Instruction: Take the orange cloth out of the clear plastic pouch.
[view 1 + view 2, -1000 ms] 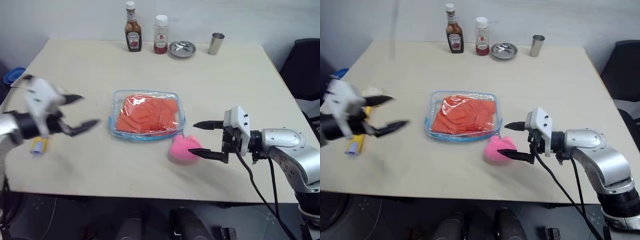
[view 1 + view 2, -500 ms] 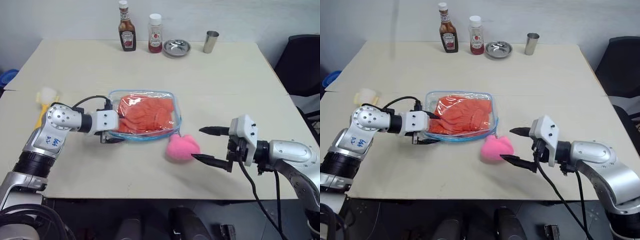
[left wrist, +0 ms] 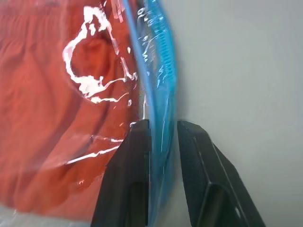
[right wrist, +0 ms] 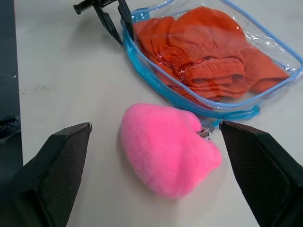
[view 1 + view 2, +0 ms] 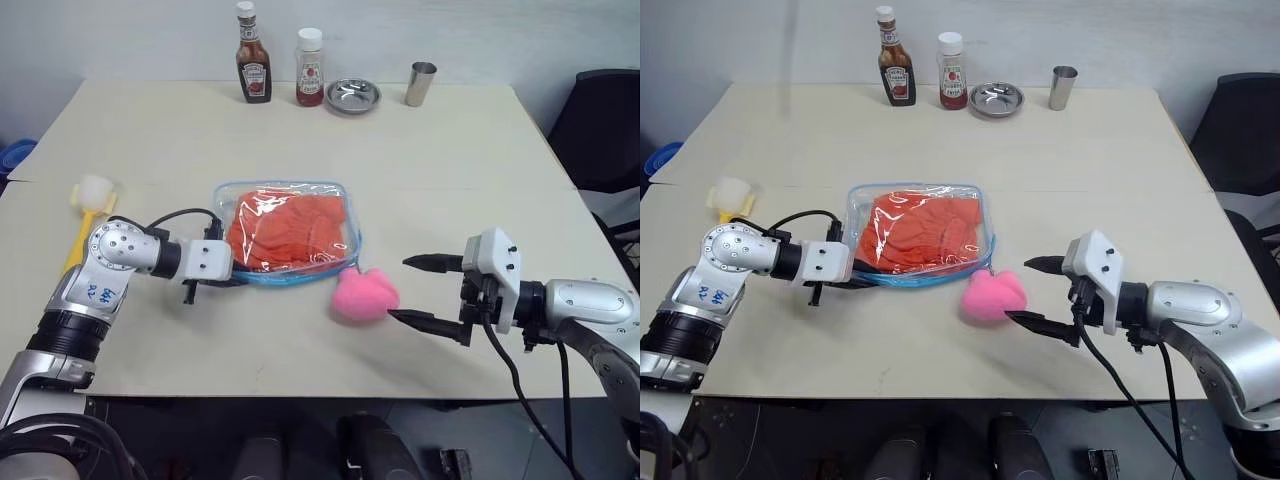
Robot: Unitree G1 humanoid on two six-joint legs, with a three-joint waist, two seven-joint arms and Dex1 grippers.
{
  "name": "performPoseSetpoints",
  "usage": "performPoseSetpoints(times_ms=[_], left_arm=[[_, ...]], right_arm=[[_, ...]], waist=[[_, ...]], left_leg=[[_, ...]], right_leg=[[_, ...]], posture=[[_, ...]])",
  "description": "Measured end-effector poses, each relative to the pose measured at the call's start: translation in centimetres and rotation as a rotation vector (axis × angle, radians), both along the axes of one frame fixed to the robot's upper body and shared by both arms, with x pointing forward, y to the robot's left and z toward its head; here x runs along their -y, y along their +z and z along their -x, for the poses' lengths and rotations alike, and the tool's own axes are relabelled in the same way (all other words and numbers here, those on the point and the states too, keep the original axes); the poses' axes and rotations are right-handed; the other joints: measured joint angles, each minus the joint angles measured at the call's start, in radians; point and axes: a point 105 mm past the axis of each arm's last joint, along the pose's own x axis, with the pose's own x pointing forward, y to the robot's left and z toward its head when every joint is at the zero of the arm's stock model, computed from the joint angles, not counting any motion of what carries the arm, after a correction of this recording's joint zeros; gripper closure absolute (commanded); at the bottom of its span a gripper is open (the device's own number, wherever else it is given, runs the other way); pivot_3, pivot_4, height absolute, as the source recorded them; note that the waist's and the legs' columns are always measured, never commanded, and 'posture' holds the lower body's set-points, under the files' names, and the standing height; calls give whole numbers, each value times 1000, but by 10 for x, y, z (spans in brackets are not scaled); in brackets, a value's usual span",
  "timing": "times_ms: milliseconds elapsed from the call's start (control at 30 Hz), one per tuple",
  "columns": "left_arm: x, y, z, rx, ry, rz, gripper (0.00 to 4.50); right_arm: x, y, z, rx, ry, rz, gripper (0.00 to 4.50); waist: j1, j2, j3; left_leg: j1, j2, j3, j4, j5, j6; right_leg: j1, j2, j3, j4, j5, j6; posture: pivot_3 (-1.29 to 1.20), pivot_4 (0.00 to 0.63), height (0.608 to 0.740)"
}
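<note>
Both left jaws are pinching the clear plastic pouch (image 5: 288,232) edge between them; right jaws are gaping apart beside it.

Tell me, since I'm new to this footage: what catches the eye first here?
The orange cloth glows inside the clear plastic pouch at mid-table, with the left gripper pinching the pouch's blue edge at its near left corner. A pink plush sits against the pouch's near right corner, facing the wide-open right gripper.

Probably a lab: bare table (image 5: 450,160), office chair (image 5: 605,130), staged sauce bottles (image 5: 252,66).
</note>
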Motion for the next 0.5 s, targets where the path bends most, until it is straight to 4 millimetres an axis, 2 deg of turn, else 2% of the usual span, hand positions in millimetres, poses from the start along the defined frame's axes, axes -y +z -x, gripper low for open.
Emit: performPoseSetpoints(times_ms=[133,367,500], left_arm=[[-5,2,12,31,-51,-36,3547],[-15,5,19,84,-94,-62,3547],[-37,4,18,80,-42,-99,3547]], right_arm=[[6,-4,6,-41,15,12,0],[15,-12,16,-97,-3,13,0],[18,-13,19,-102,-9,12,0]], waist=[[-1,0,0],[0,0,0],[-3,0,0]], left_leg=[[0,0,0,0,0,0],[0,0,0,0,-1,1],[2,0,0,0,-1,1]], right_leg=[[0,0,0,0,0,0],[1,0,0,0,0,0],[1,1,0,0,0,0]], posture=[[0,150,740],[0,150,740],[0,150,740]])
